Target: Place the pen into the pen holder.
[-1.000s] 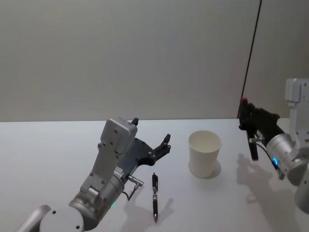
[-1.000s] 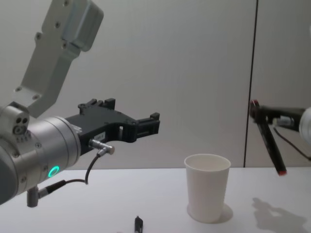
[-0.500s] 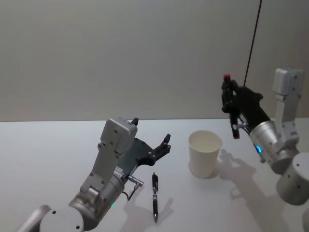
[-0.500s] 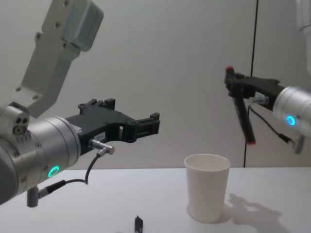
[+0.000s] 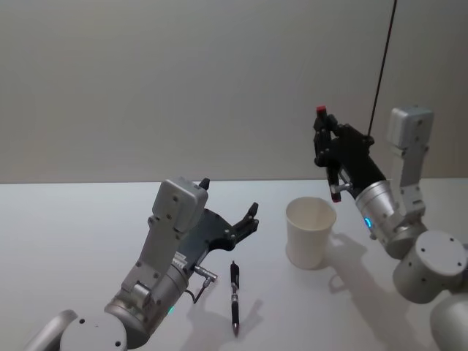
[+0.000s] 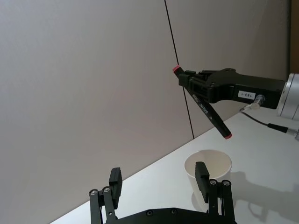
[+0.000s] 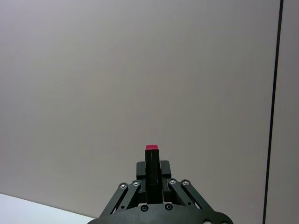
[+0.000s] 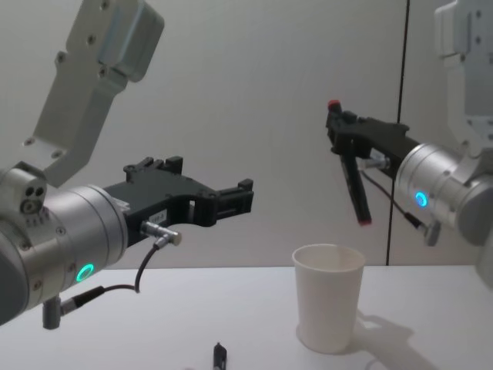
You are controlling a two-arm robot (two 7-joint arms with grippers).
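Note:
A black pen with red ends [image 5: 328, 157] [image 8: 353, 173] hangs tilted, its lower tip just above the far right of the rim of the pen holder, a white paper cup [image 5: 310, 232] [image 8: 327, 297] [image 6: 208, 170]. My right gripper [image 5: 323, 145] [image 8: 339, 132] [image 7: 152, 173] is shut on the pen's upper part. A second black pen [image 5: 235, 296] [image 8: 219, 355] lies on the table, left of the cup. Above and behind that second pen my left gripper [image 5: 230, 196] [image 6: 159, 176] hovers open with nothing in it.
The white table [image 5: 73, 234] runs back to a plain grey wall. A thin black vertical line [image 5: 380, 80] marks the wall behind the right arm.
My right arm has carried the pen left and upward, from well right of the cup to just over its rim. The left arm and the pen on the table have not moved.

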